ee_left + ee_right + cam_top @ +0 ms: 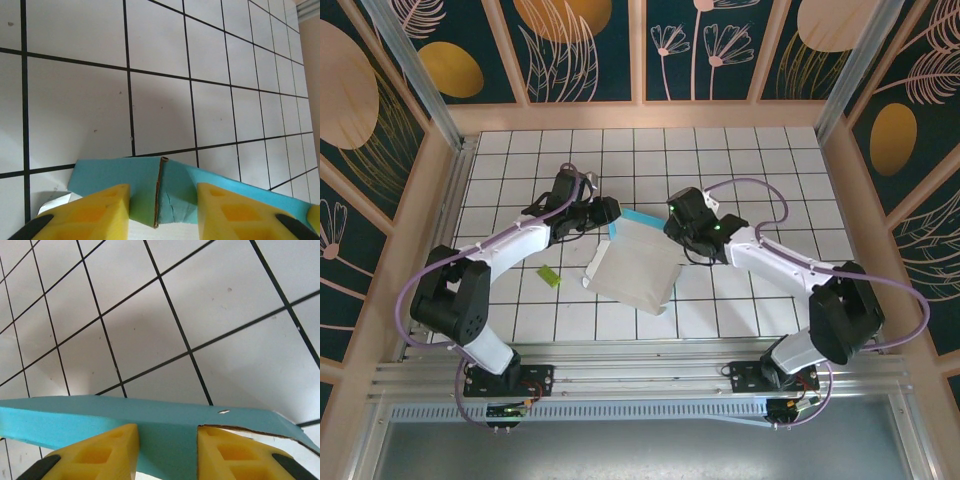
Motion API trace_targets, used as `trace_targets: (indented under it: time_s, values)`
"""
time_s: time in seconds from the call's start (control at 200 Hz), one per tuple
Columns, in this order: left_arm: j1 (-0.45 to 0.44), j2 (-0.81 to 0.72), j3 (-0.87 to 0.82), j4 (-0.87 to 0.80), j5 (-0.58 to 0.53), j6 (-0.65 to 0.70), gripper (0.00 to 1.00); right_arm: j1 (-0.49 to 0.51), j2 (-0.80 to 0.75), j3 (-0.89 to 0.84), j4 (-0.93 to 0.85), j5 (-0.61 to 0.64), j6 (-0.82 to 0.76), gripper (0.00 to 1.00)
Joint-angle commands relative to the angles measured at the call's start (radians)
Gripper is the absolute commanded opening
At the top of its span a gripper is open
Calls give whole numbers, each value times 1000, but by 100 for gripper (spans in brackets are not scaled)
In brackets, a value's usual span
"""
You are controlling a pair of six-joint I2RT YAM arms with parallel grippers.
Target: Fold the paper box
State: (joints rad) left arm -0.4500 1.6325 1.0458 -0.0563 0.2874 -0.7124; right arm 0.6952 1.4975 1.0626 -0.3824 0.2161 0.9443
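Note:
The paper box (635,268) lies white side up in the middle of the tiled table, its turquoise far flap (642,216) raised. My left gripper (607,212) is at the box's far left corner and my right gripper (678,224) at its far right corner. In the left wrist view, the jaws (164,212) stand apart, and two turquoise flaps (115,172) meet at a brown cut edge between them. In the right wrist view, the turquoise flap (100,415) runs across in front of the parted jaws (167,455). The flaps reach past the fingers on both sides and are not pinched.
A small yellow-green piece (549,276) lies on the tiles left of the box, beside the left arm. Wooden walls (640,115) ring the table, with an aluminium rail (640,375) along the near edge. Bare tiles (750,160) stretch behind both grippers.

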Motion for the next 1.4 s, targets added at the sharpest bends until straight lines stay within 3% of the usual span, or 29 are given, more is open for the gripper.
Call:
trace_targets:
  time_s: [0.0,0.29,0.466,0.601,0.806,0.976,1.076,1.397]
  values:
    - [-4,18,-20,3,67,-23,35,-12,68,25,-52,-26,-123,34]
    - [-4,-16,-61,15,64,-43,39,-29,84,132,-166,-13,-199,42]
    - [-4,-10,-66,7,62,-38,39,-29,-10,113,-211,-12,-153,45]
    - [-4,-18,-67,0,56,-34,39,-23,-140,-5,-214,-34,-67,46]
    - [-4,-19,-67,-10,53,-23,39,11,-393,-357,15,-112,122,47]
    - [-4,-16,-64,-17,53,-9,40,23,-497,-639,380,-149,216,45]
    - [-4,-15,-57,-27,57,1,40,20,-450,-692,531,-101,202,45]
    - [-4,-14,-49,-54,70,31,40,-11,-180,-611,653,-32,179,47]
